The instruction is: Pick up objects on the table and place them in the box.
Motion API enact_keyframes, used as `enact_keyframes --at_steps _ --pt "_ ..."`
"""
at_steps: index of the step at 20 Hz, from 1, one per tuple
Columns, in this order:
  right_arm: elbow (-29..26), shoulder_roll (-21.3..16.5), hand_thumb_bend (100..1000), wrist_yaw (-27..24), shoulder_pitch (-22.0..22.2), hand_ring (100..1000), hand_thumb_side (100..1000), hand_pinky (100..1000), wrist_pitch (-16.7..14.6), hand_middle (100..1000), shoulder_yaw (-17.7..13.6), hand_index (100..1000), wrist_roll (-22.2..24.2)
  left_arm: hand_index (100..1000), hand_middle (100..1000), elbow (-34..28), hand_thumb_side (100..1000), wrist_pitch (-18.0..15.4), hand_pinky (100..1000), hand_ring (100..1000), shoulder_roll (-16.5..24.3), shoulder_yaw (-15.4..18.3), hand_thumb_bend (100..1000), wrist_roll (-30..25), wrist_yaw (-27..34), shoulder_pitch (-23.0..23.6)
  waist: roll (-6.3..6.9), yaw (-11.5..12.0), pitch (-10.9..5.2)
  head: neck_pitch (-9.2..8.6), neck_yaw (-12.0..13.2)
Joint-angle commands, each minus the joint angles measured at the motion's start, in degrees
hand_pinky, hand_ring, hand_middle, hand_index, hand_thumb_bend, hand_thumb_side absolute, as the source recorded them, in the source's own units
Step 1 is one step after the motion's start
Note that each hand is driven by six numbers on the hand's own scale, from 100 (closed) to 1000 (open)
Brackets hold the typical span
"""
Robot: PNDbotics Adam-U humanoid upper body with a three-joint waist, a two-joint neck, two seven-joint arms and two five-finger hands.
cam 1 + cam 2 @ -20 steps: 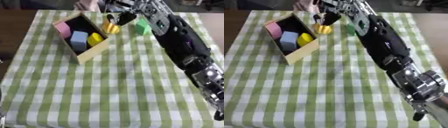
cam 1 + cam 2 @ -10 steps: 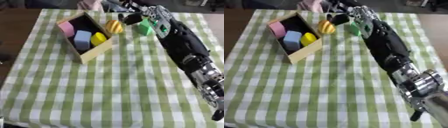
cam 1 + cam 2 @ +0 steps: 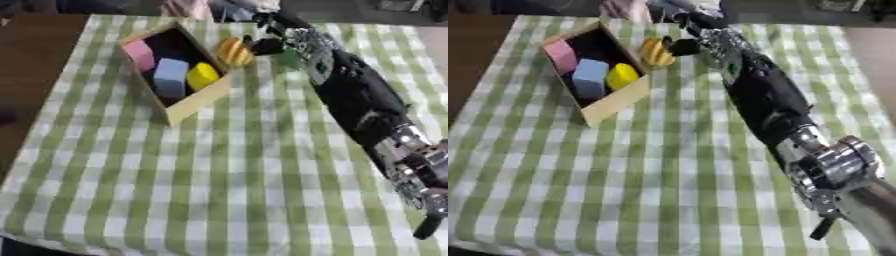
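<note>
A tan open box (image 3: 194,102) stands at the far left of the green checked table, holding a pink block (image 3: 139,53), a blue block (image 3: 171,76) and a yellow block (image 3: 201,75). Just right of the box's far wall is a yellow-orange striped object (image 3: 231,51). My right hand (image 3: 267,44) reaches in from the right, its fingers and thumb spread at that object's right side. A green block (image 3: 290,58) shows behind the wrist, mostly hidden. My left hand is in no view.
The black and silver right arm (image 3: 363,107) crosses the right half of the table from the lower right corner. The checked cloth (image 3: 219,175) covers the table. A brown wooden table top lies beyond the left edge.
The whole picture has shifted, so the camera moved. The right hand has moved down from above the yellow-orange object beside the box to that object's side.
</note>
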Motion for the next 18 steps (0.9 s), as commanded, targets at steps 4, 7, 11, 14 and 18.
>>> enact_keyframes --at_steps 4,7,11,14,18 --pt "1.5 -0.2 100 0.0 -0.8 856 727 855 0.2 855 -0.7 981 -1.2 777 732 -1.5 816 -0.1 679 571 -0.1 -0.3 100 -0.4 -0.1 -0.7 1.17 0.6 0.31 0.16 -0.8" --pt "2.0 0.1 100 0.0 -0.6 855 784 855 0.3 850 -0.7 971 -1.3 777 731 -1.6 817 -0.1 679 571 -0.3 -0.4 100 -0.4 -0.1 -0.8 1.2 0.9 0.53 0.25 -1.0" --pt "2.7 0.6 100 -0.5 -0.3 853 860 851 0.1 838 -0.9 958 -1.0 777 731 -1.6 819 0.0 679 571 -0.5 -0.5 100 -0.5 -0.1 -0.8 1.17 1.2 0.79 0.26 -1.2" --pt "2.8 0.9 100 -1.5 -0.1 853 875 852 -0.7 836 -0.7 955 -0.3 777 731 -1.6 820 0.0 678 571 -0.6 -0.5 100 -0.6 -0.1 -0.9 1.12 1.3 0.94 0.27 -1.2" --pt "2.4 1.2 100 -1.5 -0.2 854 860 853 -1.4 837 -0.3 948 0.3 777 730 -1.6 820 0.0 678 571 -0.7 -0.5 100 -0.6 -0.1 -0.9 1.09 1.5 1.1 0.27 -1.3"
